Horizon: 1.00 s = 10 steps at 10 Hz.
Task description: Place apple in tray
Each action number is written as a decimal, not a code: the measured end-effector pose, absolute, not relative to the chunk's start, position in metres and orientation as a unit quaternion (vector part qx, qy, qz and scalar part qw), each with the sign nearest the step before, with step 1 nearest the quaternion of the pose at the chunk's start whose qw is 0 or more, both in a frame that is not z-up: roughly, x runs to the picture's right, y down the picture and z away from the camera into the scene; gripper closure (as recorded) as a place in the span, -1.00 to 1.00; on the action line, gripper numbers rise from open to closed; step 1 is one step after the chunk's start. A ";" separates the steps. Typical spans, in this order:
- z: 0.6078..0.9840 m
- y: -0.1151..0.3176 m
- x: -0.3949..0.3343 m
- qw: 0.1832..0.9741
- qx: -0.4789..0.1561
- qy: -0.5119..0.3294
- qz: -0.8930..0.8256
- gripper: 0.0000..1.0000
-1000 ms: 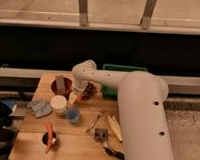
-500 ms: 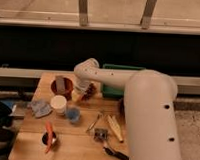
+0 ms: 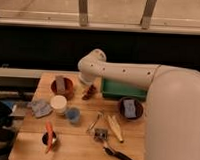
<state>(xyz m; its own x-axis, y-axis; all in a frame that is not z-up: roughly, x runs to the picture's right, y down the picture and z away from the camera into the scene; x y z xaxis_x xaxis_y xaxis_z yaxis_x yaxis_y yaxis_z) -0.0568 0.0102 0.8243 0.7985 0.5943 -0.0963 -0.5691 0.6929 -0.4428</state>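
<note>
- End effector (image 3: 88, 87) sits low over the counter (image 3: 75, 143), clenched, just left of the tray (image 3: 120, 89).
- Reddish lump at its tip is a bunch of grapes (image 3: 89, 93), I reckon; can't tell if it's really gripped. Longish, long axis running upper right to lower left in view.
- Tray lies just beside, right and slightly back in view, long side running left-right.

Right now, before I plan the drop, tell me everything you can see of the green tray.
The tray is green, rectangular, plastic-looking, with raised sides. It lies flat at the table's far edge; the arm hides its far side. The gripper, shut, hangs just beyond its left end.
</note>
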 end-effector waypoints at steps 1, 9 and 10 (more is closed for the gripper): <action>0.824 -0.001 -0.042 0.917 -0.223 -0.014 0.331 1.00; 0.855 -0.042 0.089 0.853 -0.194 0.087 0.476 1.00; 0.855 -0.043 0.086 0.854 -0.194 0.085 0.476 1.00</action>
<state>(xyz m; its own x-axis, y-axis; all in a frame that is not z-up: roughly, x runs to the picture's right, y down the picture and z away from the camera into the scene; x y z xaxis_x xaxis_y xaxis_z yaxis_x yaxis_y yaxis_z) 0.0865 -0.0425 0.8550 0.5328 0.7791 -0.3303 -0.8453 0.4718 -0.2506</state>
